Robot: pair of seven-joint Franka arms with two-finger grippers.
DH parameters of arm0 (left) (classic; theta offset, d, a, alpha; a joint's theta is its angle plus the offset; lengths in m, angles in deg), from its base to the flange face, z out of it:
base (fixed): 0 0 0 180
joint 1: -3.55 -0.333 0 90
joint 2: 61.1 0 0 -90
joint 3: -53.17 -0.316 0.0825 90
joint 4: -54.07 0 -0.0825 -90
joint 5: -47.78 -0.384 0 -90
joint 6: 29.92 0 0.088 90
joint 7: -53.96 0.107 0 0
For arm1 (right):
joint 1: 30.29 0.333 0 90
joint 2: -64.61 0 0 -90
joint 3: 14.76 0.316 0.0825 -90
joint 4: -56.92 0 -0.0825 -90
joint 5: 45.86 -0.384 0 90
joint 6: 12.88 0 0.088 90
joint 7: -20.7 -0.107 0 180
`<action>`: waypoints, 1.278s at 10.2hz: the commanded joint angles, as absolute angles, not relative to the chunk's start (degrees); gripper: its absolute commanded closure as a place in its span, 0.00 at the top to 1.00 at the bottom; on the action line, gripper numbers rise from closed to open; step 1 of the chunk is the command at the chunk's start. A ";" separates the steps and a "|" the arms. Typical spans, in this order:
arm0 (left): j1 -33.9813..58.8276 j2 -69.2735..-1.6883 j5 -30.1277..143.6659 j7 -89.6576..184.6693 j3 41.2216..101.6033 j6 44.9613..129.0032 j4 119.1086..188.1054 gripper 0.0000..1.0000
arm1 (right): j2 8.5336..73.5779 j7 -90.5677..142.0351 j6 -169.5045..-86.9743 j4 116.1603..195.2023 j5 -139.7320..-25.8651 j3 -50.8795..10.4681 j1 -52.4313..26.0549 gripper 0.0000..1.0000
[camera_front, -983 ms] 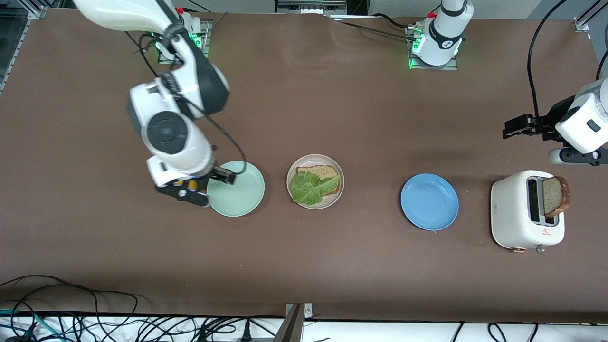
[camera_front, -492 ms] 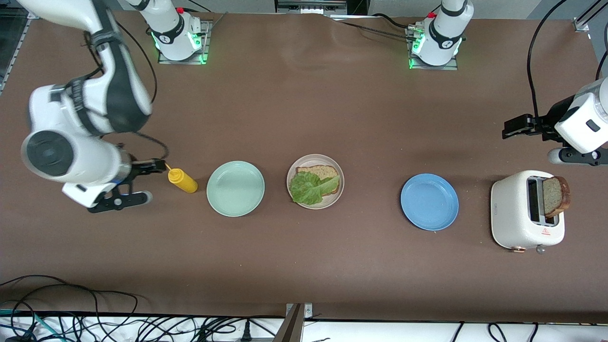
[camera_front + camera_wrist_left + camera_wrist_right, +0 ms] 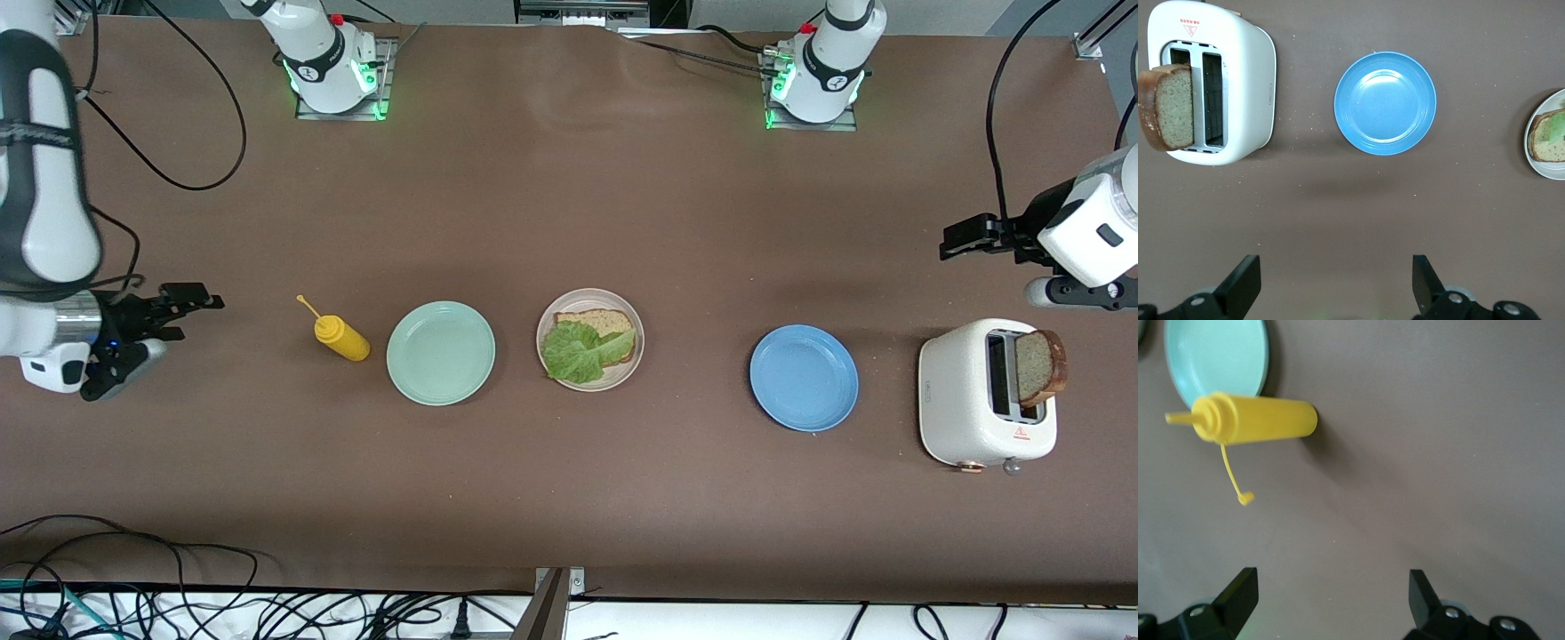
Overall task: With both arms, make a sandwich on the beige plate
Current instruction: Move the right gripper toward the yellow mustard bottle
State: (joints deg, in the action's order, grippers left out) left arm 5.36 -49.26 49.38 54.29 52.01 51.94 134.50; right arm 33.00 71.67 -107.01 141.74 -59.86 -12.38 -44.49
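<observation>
The beige plate (image 3: 615,377) sits mid-table with one slice of bread (image 3: 606,321) on it and a green lettuce leaf (image 3: 576,352) on top of the slice. The plate's edge (image 3: 1553,171) also shows in the left wrist view. A second bread slice (image 3: 1038,364) stands in a slot of the white toaster (image 3: 965,400) at the left arm's end of the table. My left gripper (image 3: 987,268) hangs open and empty above the table beside the toaster (image 3: 1238,80). My right gripper (image 3: 188,324) is open and empty at the right arm's end, apart from the bottle.
A yellow squeeze bottle (image 3: 341,338) stands upright beside the mint-green plate (image 3: 440,353). A blue plate (image 3: 804,377) lies between the beige plate and the toaster. Cables run along the table edge nearest the front camera.
My right arm has swung from over the mint-green plate out to its own end of the table, uncovering the yellow bottle. The left arm has not moved.
</observation>
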 commanded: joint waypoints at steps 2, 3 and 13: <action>5.39 -48.45 48.04 53.87 52.30 51.47 132.91 1.00 | 28.32 93.32 -107.72 141.83 -70.53 -11.42 -48.56 1.00; 5.39 -48.45 48.04 53.87 52.21 51.47 132.91 1.00 | 27.35 98.00 -107.72 141.83 -72.21 -11.42 -48.57 1.00; 5.39 -48.45 47.87 53.87 52.30 51.47 132.82 1.00 | 16.63 128.18 -112.11 138.57 -85.59 -9.75 -46.37 1.00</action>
State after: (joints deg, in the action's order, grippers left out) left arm 5.36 -49.15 49.38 54.29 52.01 51.94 134.50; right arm 18.85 126.19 -112.37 140.28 -83.88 -9.98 -46.28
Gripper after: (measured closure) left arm 0.000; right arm 0.000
